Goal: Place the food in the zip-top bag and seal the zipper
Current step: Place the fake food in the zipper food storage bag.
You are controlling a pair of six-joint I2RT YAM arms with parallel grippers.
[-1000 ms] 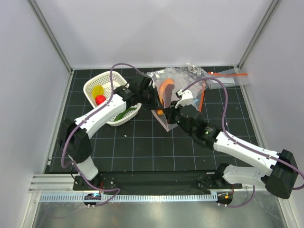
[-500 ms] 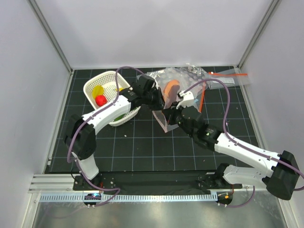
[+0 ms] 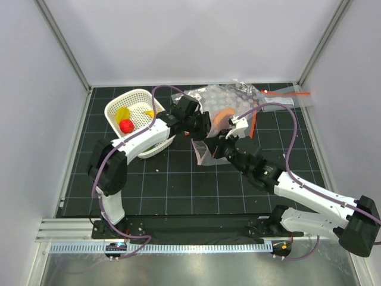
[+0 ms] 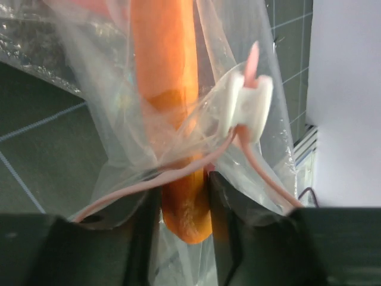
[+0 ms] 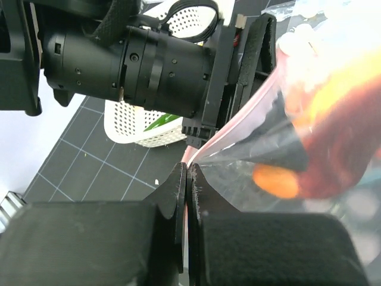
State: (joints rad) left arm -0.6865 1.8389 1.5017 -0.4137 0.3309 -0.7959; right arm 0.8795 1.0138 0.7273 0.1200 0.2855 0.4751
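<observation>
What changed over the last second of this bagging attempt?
The left tool, now opening around the hot dog, moved right, carrying it deeper into the zip-top bag. The right tool stayed clamped on the bag's mouth; the basket did not move.

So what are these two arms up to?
The left gripper is opening around an orange hot dog, its far end inside a clear bag. The right gripper pinches the bag's red mouth edge. A banana and a red piece lie in the white basket, not yet bagged.
</observation>
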